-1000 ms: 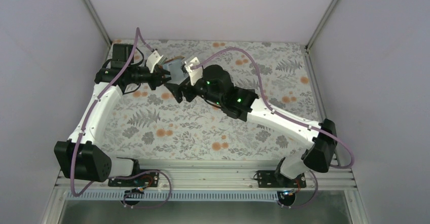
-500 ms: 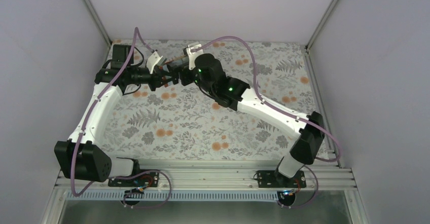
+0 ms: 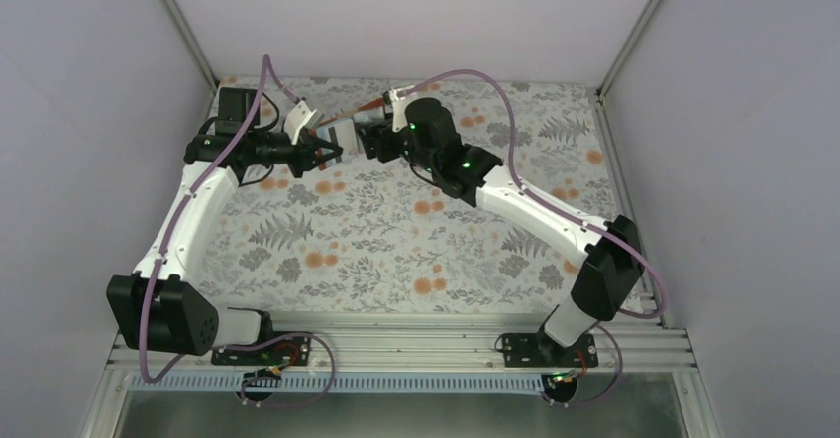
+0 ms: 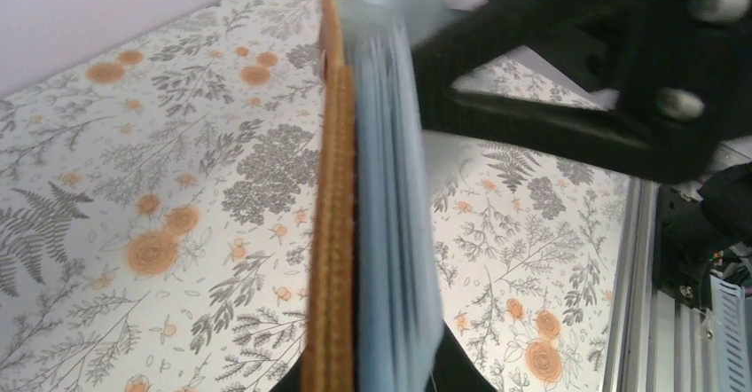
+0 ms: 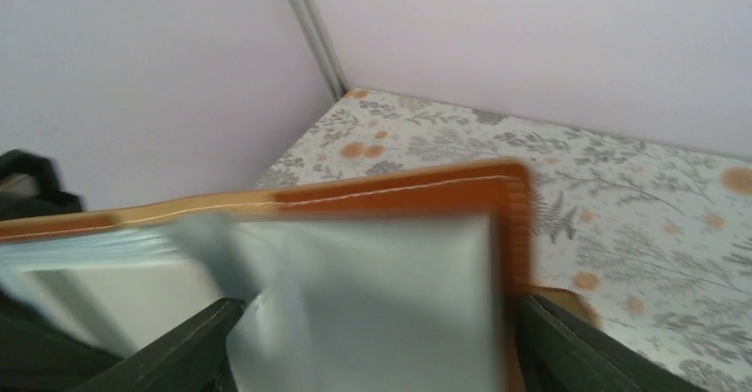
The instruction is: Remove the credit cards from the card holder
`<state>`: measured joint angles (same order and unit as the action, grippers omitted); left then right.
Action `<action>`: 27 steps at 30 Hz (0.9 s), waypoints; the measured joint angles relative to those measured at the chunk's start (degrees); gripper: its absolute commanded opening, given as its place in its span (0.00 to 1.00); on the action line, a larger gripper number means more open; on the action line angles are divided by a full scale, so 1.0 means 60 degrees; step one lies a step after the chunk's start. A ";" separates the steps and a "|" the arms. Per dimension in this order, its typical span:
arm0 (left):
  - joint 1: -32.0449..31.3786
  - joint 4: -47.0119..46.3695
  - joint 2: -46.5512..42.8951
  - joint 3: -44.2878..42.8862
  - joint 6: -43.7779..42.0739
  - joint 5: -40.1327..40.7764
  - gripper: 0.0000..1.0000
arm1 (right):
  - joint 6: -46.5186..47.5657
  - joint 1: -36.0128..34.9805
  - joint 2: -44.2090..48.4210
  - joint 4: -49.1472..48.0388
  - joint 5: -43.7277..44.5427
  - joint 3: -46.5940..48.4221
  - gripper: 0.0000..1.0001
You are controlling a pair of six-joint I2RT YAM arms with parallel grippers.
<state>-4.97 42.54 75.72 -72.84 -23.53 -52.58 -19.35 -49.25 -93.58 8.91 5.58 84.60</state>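
Find the card holder [image 3: 340, 142] lifted clear of the counter [image 3: 396, 250], at the far side and left of the middle, between the two arms. See it nipped by the left pincer [image 3: 315, 151], shut hard on one edge of it, with the rust-brown spine and the pale blue-grey leaves standing edge-on in the left wrist view. Look to the right pincer [image 3: 368, 143] on the holder's right: jaws set wide, one of the fingers [image 5: 177, 348] at each side of the blue-grey inner face. Cannot tell whether pressing on that face or merely straddling it (too much blur in both wrist views). Cannot pick out the credit cards for certain either; possibly a pale slip tucked under the left-hand leaf, no more than that.

Judge the holder light and limp: soft leather outside, thin floppy pockets inside, likely to bend and swing rather than resist a pull. Expect the cards to be stiff, thin, slick and snug in their slots. Take hold, then, on an exposed card edge, flat across its two faces, close to the slot mouth, not on the pocket lining. Pull straight along the slot, away from the left pincer's grip. Watch for pinching leaf and card together, or for dragging the whole holder out of the left grip.
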 measured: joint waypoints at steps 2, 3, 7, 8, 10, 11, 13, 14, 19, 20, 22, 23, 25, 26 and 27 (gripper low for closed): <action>0.0000 0.0011 0.0000 0.0000 -0.0036 -0.0073 0.02 | 0.0047 0.0317 0.0117 -0.0015 -0.0186 -0.0222 0.76; -0.0011 0.0029 -0.0004 0.0000 -0.0066 -0.0149 0.03 | 0.0087 0.0423 0.0142 -0.0033 -0.0280 -0.0288 0.75; -0.0051 0.0149 -0.0004 0.0000 -0.0168 -0.0248 0.02 | 0.0521 0.0641 0.0248 -0.0076 -0.0743 -0.0506 0.65; -0.0044 0.0175 -0.0004 0.0000 -0.0197 -0.0288 0.02 | 0.0627 0.0656 0.0262 -0.0076 -0.0780 -0.0510 0.65; -0.0047 0.0193 -0.0007 0.0000 -0.0237 -0.0353 0.02 | 0.0798 0.0696 0.0306 -0.0033 -0.0882 -0.0510 0.67; -0.0047 0.0211 -0.0004 0.0000 -0.0248 -0.0372 0.02 | 0.0856 0.0747 0.0331 0.0011 -0.0936 -0.0514 0.68; -0.0047 0.0215 -0.0007 0.0000 -0.0251 -0.0386 0.02 | 0.0925 0.0940 0.0415 0.0135 -0.1002 -0.0554 0.71; -0.0047 0.0208 -0.0007 0.0000 -0.0237 -0.0353 0.02 | 0.0954 0.1086 0.0481 0.0237 -0.1005 -0.0586 0.72; -0.0087 -0.0157 -0.0007 0.0004 0.0153 0.1024 0.02 | 0.1242 0.1636 0.0889 0.0929 -0.0933 -0.0637 0.72; -0.0095 -0.0266 -0.0007 0.0004 0.0266 0.1534 0.02 | 0.1337 0.1665 0.0991 0.1086 -0.0943 -0.0634 0.69; -0.0113 -0.0459 0.0004 0.0011 0.0430 0.2605 0.02 | 0.1519 0.1654 0.1180 0.1359 -0.1086 -0.0612 0.65; -0.0127 -0.0532 0.0011 0.0011 0.0484 0.3005 0.03 | 0.1588 0.1628 0.1246 0.1475 -0.1213 -0.0568 0.63; -0.0189 -0.0670 0.0033 0.0011 0.0550 0.3942 0.02 | 0.1730 0.1537 0.1308 0.1585 -0.1457 -0.0444 0.60; -0.0262 -0.0721 0.0051 0.0011 0.0565 0.4350 0.02 | 0.1814 0.1424 0.1311 0.1603 -0.1606 -0.0357 0.60; -0.0335 -0.0743 0.0066 0.0011 0.0572 0.4641 0.02 | 0.1891 0.1286 0.1304 0.1603 -0.1767 -0.0284 0.60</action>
<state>-6.98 38.09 76.12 -72.77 -20.10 -24.73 -8.01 -41.54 -85.76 18.52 -5.02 82.89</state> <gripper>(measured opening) 0.104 0.612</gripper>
